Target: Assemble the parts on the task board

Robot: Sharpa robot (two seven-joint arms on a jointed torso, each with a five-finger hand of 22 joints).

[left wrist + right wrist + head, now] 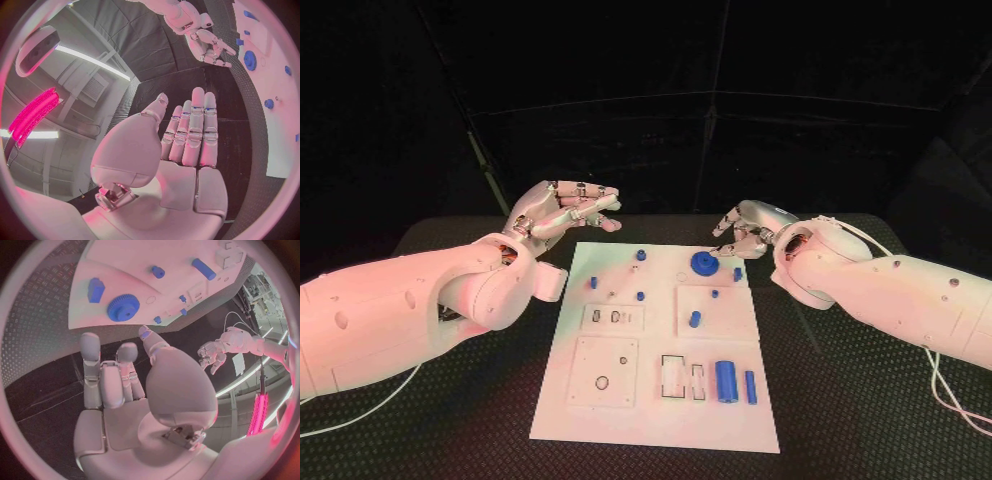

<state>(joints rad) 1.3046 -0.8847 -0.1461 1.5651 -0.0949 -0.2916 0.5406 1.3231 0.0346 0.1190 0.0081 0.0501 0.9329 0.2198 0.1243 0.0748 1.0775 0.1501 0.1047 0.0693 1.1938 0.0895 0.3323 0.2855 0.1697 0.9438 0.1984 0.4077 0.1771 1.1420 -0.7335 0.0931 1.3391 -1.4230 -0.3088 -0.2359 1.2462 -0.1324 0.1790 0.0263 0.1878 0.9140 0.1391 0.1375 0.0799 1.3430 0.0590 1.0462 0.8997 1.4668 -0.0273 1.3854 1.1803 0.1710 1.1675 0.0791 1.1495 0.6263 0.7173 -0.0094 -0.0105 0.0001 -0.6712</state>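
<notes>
The left hand (563, 212) hovers off the far left corner of the white board (661, 425), fingers (201, 131) straight and together, holding nothing. The right hand (750, 228) hangs past the far right corner, fingers loosely apart and seemingly empty. Just ahead of its fingertips lies the blue gear (705, 263); two blue cylinders (727, 380) lie near the board's close edge.

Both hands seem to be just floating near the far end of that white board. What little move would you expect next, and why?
Probably the right hand dips toward the blue gear. That hand holds nothing and hovers just past the task board's far edge, with the gear the nearest part to its fingertips. The left hand is also empty, fingers together, but no part lies as close to it.
</notes>
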